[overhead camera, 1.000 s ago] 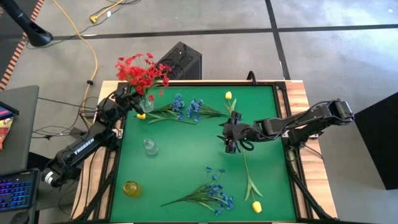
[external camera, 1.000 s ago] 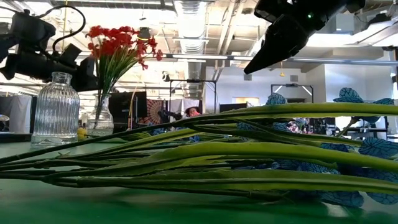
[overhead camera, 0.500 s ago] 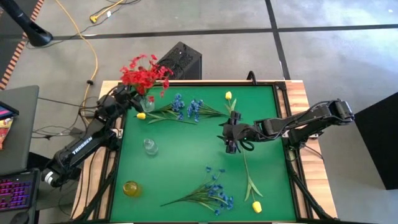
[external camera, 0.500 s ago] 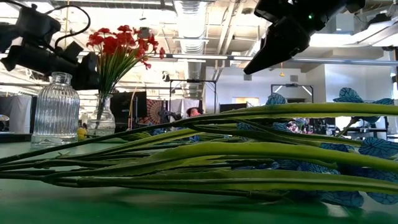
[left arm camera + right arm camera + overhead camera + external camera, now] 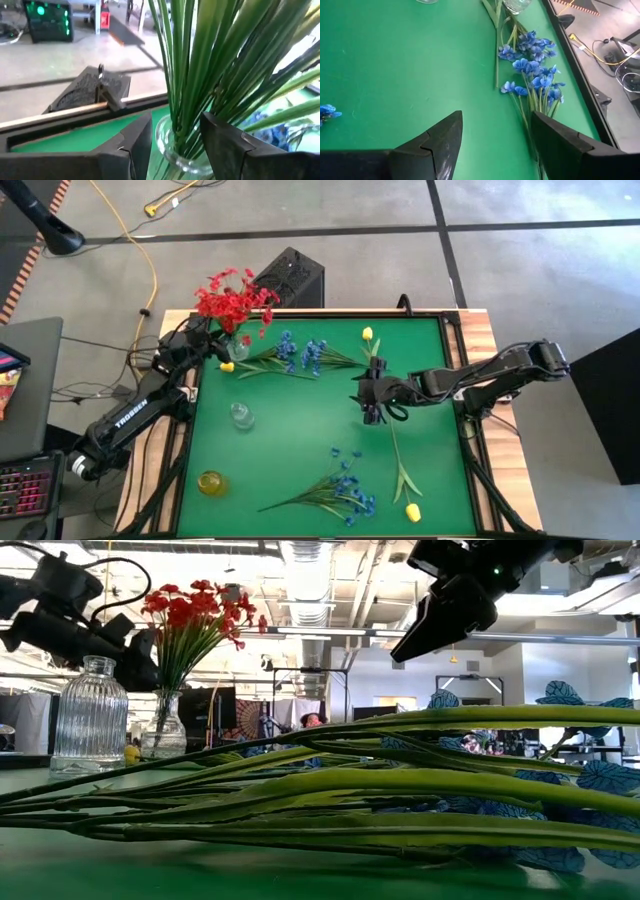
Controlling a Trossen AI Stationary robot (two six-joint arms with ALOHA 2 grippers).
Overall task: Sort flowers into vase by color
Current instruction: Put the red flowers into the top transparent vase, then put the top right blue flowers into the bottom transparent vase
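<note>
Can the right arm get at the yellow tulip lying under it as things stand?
Probably yes. The right gripper hangs open over the tulip's stem on the green mat, with nothing lying across it; the bud is at the near edge.

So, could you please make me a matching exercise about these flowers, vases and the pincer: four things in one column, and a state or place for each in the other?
Things:
1. red flowers
2. blue flowers
3. yellow vase
4. right pincer

States:
A. open, above the middle of the mat
B. lying flat on the mat
C. standing in a clear vase
D. standing with no flowers in it

Pairs: 1-C, 2-B, 3-D, 4-A
</note>
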